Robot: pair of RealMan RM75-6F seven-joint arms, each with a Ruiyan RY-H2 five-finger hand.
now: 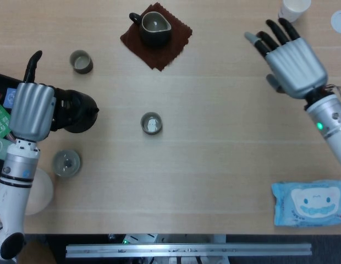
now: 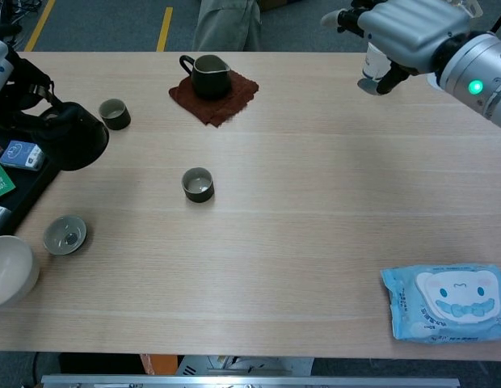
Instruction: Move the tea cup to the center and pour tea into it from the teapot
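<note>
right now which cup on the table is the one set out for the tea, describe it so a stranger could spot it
Start at the dark red cloth with the pitcher near the table's far edge, then come straight toward the robot. The tea cup stands alone on bare wood mid-table. The other small cup sits far left, by the black teapot.

A small dark ceramic tea cup [image 1: 151,123] stands near the middle of the pale wooden worktop [image 1: 214,165]. Behind it, a dark ceramic pitcher [image 1: 154,26] sits on a brown cloth mat [image 1: 159,47]. At the left edge the left hand [image 1: 32,111] holds the round black teapot [image 1: 77,111]; another small dark cup [image 1: 81,61] stands behind the pot and a shallow grey dish [image 1: 66,163] before it. The right hand [image 1: 291,58] hangs over the far right corner, with a blue wet-wipe pack [image 1: 309,203] at the near right.
</note>
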